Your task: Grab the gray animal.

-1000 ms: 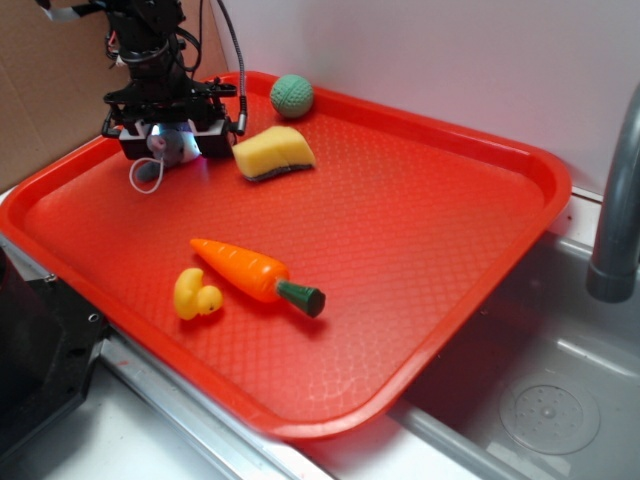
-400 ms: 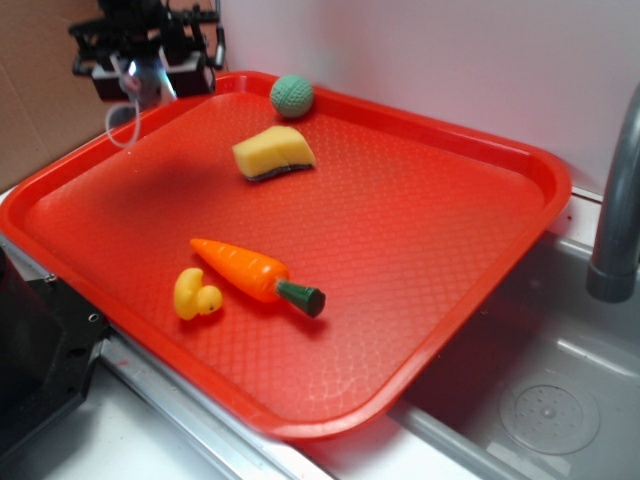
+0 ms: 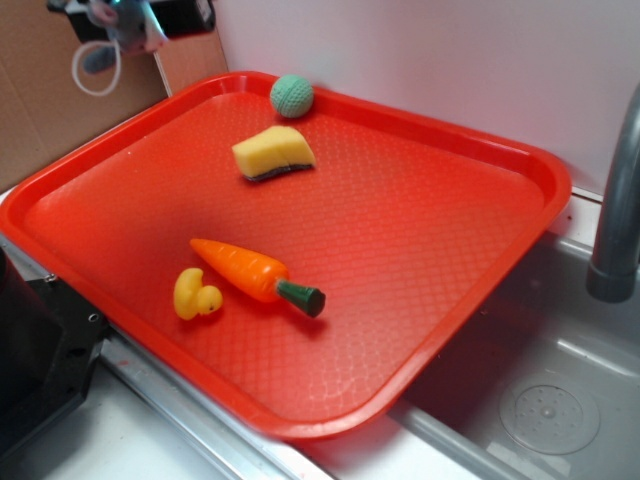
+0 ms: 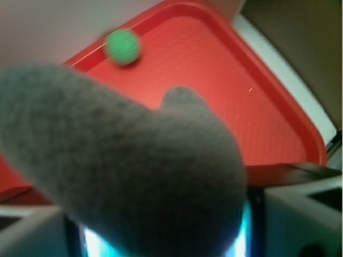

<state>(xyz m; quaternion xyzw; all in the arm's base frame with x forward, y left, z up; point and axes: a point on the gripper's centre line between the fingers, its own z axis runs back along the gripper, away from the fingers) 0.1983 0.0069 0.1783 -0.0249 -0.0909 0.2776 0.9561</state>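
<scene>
Kitchen sink area: metal basin (image 3: 545,400), drain (image 3: 549,411), grey faucet (image 3: 617,205), red tray (image 3: 420,230).

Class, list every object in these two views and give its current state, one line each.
gray animal: held in the gripper, lifted clear of the tray
tray: flat, beside the sink
carrot: lying on its side
duck: near the carrot
sponge: resting on tray
green ball: against the rim

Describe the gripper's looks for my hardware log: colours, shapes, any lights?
Little shows. In the exterior view the gripper is a black, boxy block cut off by the top edge. The wrist view shows pale grey-white finger blocks and a cyan glow between them.
</scene>
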